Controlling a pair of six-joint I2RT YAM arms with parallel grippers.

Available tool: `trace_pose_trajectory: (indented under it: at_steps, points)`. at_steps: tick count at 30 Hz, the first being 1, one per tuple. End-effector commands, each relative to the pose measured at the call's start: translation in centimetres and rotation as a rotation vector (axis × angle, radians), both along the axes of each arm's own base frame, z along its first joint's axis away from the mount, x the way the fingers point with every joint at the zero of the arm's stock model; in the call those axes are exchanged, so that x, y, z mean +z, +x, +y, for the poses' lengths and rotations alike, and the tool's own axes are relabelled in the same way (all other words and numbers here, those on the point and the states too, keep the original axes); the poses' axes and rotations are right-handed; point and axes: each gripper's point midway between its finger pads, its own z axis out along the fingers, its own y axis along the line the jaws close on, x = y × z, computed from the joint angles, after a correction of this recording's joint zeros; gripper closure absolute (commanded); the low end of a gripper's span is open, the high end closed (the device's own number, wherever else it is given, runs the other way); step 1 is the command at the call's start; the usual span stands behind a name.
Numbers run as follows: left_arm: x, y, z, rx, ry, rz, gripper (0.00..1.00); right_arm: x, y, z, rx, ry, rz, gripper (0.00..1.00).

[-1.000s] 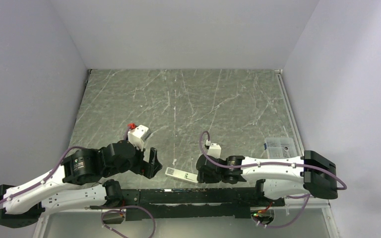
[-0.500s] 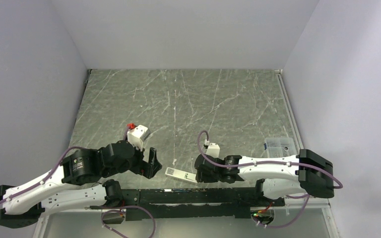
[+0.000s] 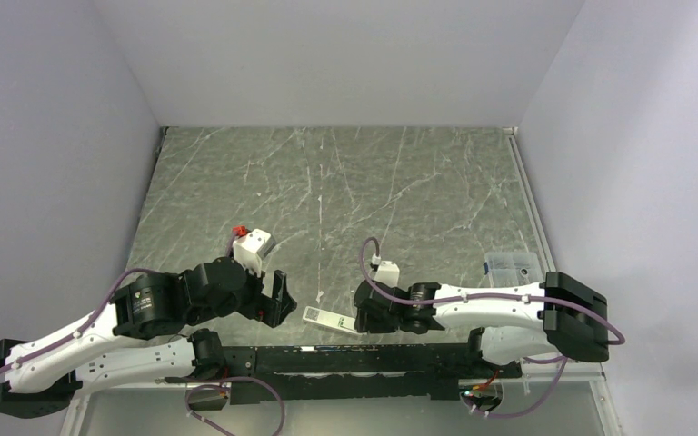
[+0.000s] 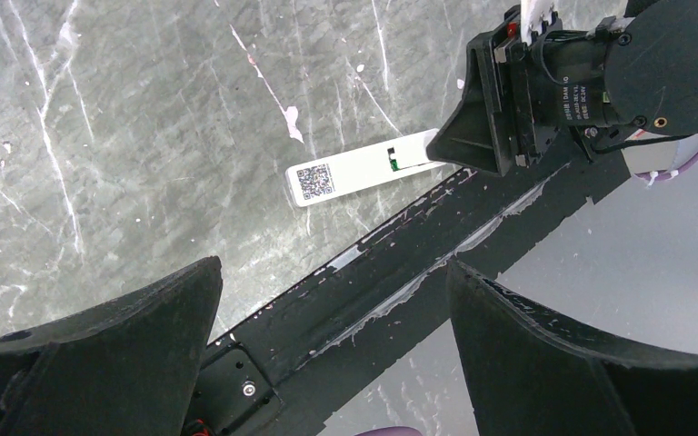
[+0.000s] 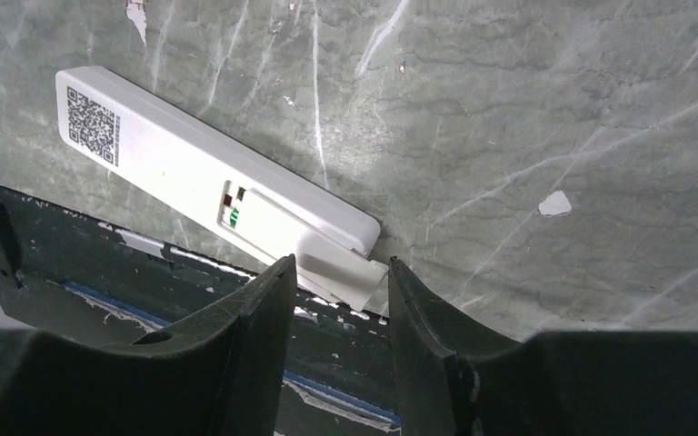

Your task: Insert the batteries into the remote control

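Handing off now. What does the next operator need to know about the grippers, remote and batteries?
left gripper: open, empty, hovers beside the remote control.
right gripper: fingers straddle the slid-out cover; whether they pinch it is unclear.
remote control: lies QR-side up by the black rail.
batteries: none visible loose; a green spot shows in a slot, but I can't tell if it is one.
Left to do: confirm batteries are in, then seat the cover.
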Motion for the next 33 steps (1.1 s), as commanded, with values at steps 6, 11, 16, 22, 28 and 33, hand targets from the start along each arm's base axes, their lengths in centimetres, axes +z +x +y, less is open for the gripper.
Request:
trace_pose_trajectory:
  at_steps: [6,11,16,22,28,33]
  points:
    - [0.8,0.1,-0.4,-0.002,-0.039,-0.019,0.01,1.7,0.9,2.1,0.005,0.064,-0.029,0.56]
    - [0.7,0.1,-0.4,-0.001,-0.038,-0.018,0.01,1.7,0.9,2.3,0.010,0.061,-0.026,0.55]
    - [0.7,0.1,-0.4,-0.003,-0.038,-0.018,0.01,1.7,0.9,2.3,0.008,0.062,-0.025,0.56]
    - [0.7,0.1,-0.4,-0.002,-0.035,-0.017,0.01,1.5,0.8,2.2,0.007,0.052,-0.017,0.56]
    - [0.7,0.1,-0.4,-0.003,-0.036,-0.016,0.01,1.0,0.6,1.7,-0.001,0.029,-0.001,0.56]
    - [0.6,0.1,-0.5,-0.005,-0.032,-0.016,0.01,0.7,0.4,1.2,-0.013,0.024,0.009,0.57]
